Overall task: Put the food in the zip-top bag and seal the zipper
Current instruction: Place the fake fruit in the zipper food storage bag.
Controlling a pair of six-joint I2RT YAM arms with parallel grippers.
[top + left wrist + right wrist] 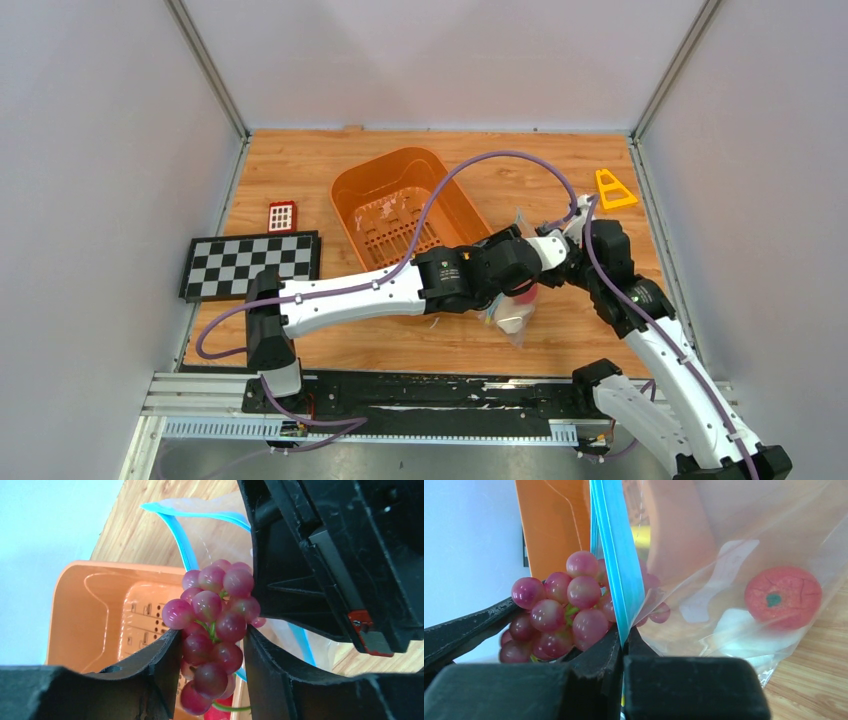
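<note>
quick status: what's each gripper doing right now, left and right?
Left gripper: closed, holding the grape bunch.
Right gripper: closed, pinching the zipper of the zip-top bag.

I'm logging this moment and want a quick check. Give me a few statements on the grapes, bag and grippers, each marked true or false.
1. The left gripper is shut on the grape bunch. True.
2. The right gripper pinches the teal zipper. True.
3. The zip-top bag is empty. False: a red round fruit lies inside it.
4. The grape bunch lies in the orange basket. False: the left gripper holds it at the bag's mouth.
5. The red grid block is outside the bag. True.
</note>
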